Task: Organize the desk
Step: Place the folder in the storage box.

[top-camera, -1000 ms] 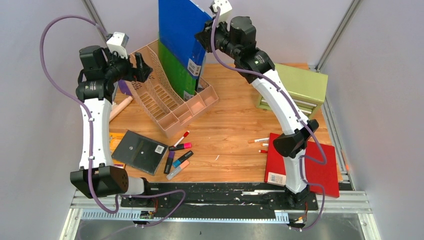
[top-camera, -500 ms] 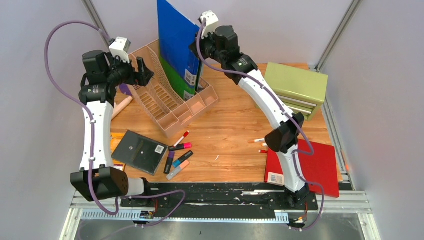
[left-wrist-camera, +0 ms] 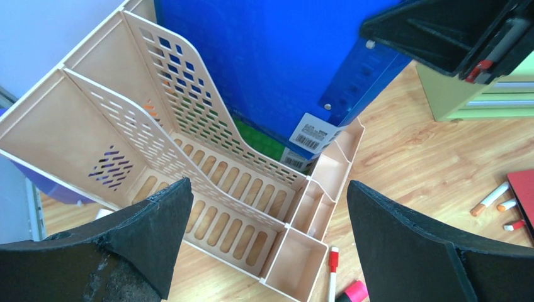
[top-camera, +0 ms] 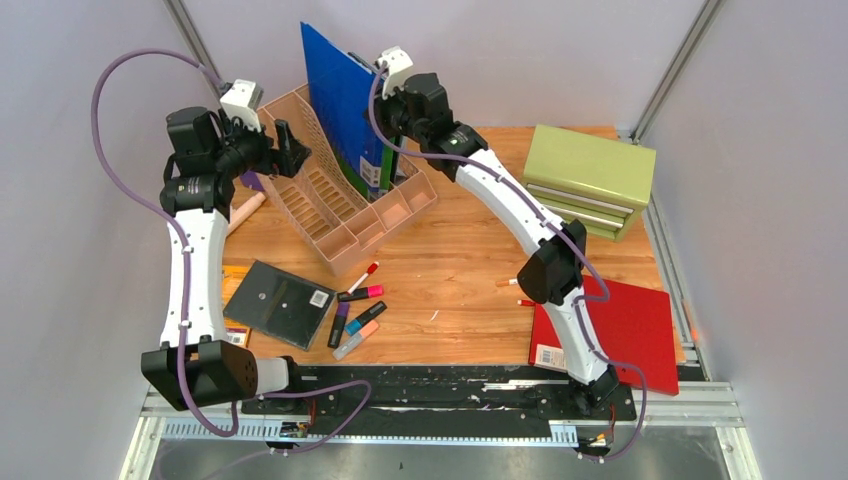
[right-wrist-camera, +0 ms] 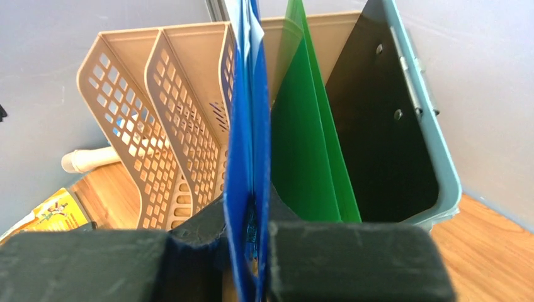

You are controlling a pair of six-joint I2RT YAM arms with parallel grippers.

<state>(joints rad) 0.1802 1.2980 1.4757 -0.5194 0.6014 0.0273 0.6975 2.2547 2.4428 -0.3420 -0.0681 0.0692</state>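
A beige file rack (top-camera: 340,205) stands with two of its slots empty. A blue folder (top-camera: 340,100) is upright at the slot farthest right, just beside a green folder (right-wrist-camera: 308,157) and a black clipboard (right-wrist-camera: 384,138). In front of the rack lie a dark grey slab (top-camera: 280,300) with a barcode label and a cluster of markers (top-camera: 357,310). A green drawer cabinet (top-camera: 585,165) sits at the far right. Near it lies a red book (top-camera: 630,325), with small pens (top-camera: 520,283) just beside it.

The desk (top-camera: 462,262) carries a file rack (top-camera: 330,215), green cabinet (top-camera: 585,175), red folder (top-camera: 632,325) and markers (top-camera: 362,293).
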